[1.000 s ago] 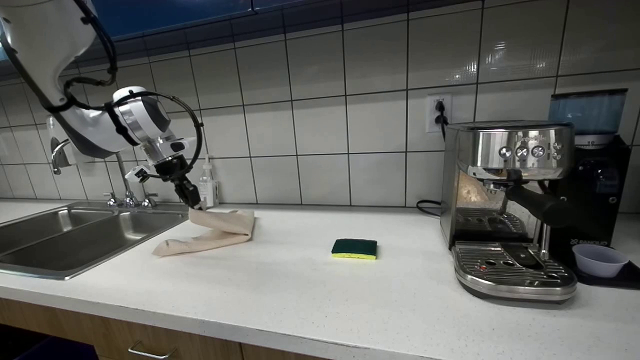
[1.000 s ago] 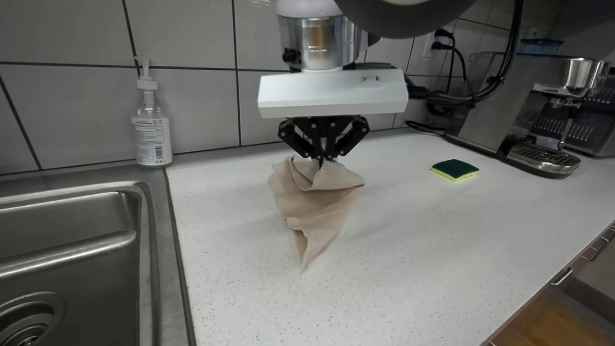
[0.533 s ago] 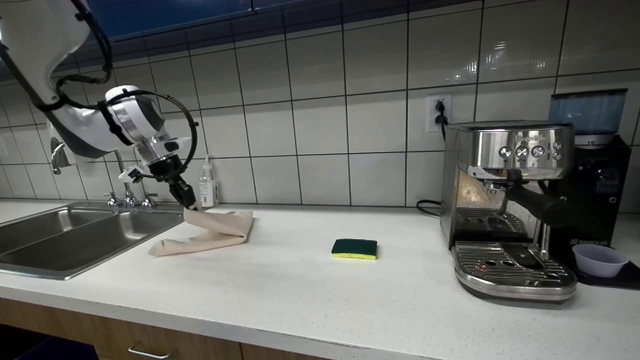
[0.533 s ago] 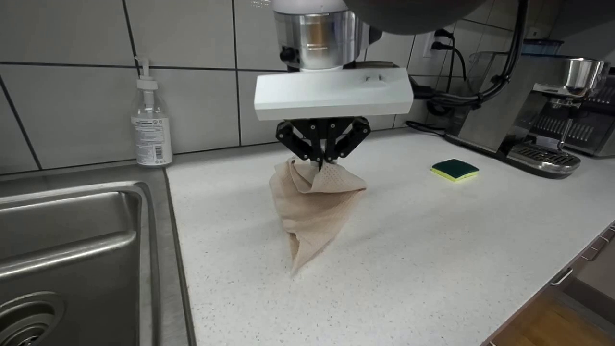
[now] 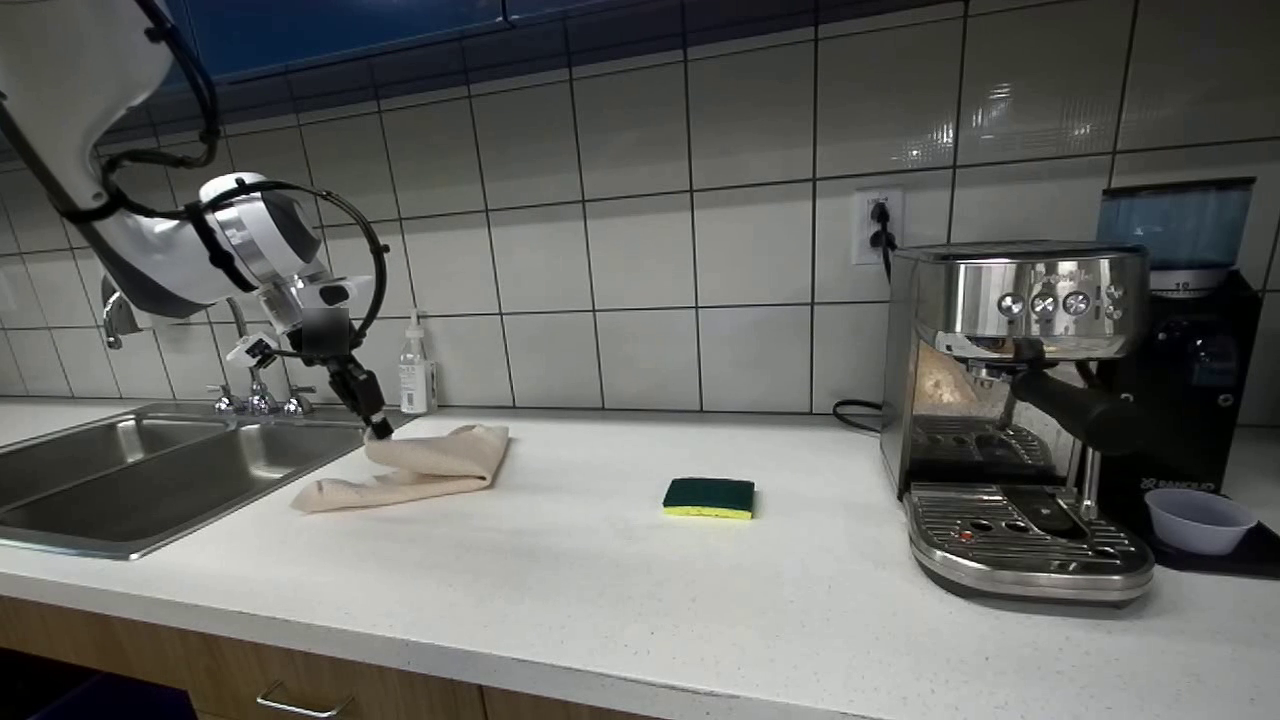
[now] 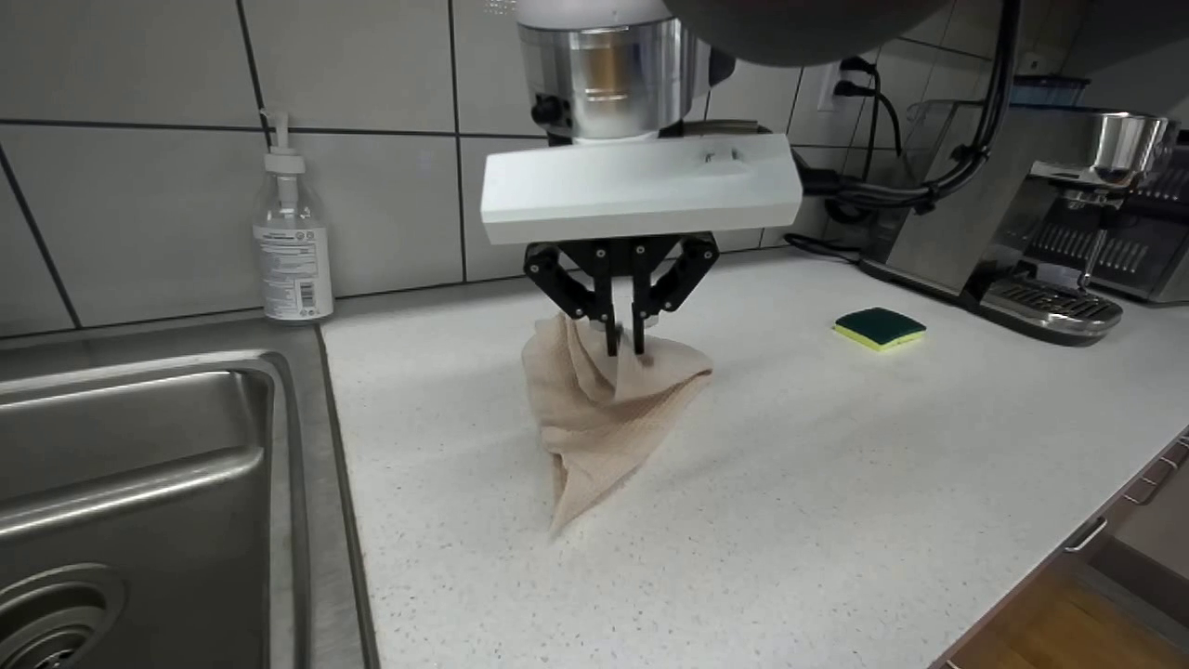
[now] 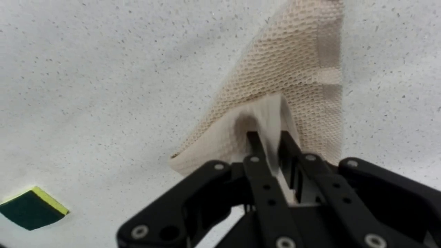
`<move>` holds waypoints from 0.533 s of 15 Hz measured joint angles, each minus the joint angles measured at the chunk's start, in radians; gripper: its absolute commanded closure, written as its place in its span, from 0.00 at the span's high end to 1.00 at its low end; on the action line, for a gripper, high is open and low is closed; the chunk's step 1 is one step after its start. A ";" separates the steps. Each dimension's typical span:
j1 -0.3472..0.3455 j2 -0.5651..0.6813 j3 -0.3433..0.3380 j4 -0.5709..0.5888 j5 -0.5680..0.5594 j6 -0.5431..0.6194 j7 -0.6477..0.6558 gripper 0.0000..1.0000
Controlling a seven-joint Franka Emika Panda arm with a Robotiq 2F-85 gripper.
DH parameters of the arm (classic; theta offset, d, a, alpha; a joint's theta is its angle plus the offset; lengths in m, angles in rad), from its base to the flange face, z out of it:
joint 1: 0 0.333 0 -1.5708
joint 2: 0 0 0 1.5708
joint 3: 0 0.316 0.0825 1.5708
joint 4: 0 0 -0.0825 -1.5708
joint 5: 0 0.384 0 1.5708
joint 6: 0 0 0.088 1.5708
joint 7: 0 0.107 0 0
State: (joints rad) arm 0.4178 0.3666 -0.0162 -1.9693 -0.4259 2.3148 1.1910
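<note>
Your black two-fingered gripper (image 6: 625, 351) has shifted slightly and its fingers have parted in the last half-second; they stand a little apart, a fold of beige waffle-textured cloth (image 6: 604, 446) between them. You see that cloth folded mid-frame in an exterior view, on the speckled white counter (image 6: 799, 492).

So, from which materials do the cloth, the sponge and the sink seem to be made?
Cloth: matte woven fabric, perhaps cotton, by its waffle texture and soft folds.
Sponge: probably foam with a matte scouring face, given its yellow and green layers.
Sink: likely satin stainless steel, grey with soft highlights.
</note>
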 measured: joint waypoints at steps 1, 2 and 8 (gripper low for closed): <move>0.000 0.000 0.001 0.000 0.000 -0.003 0.001 0.59; 0.000 0.000 0.003 0.000 0.000 -0.006 0.002 0.66; 0.000 0.000 0.003 0.000 0.000 -0.018 0.009 1.00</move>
State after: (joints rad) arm 0.4174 0.3664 -0.0128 -1.9693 -0.4260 2.2965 1.1998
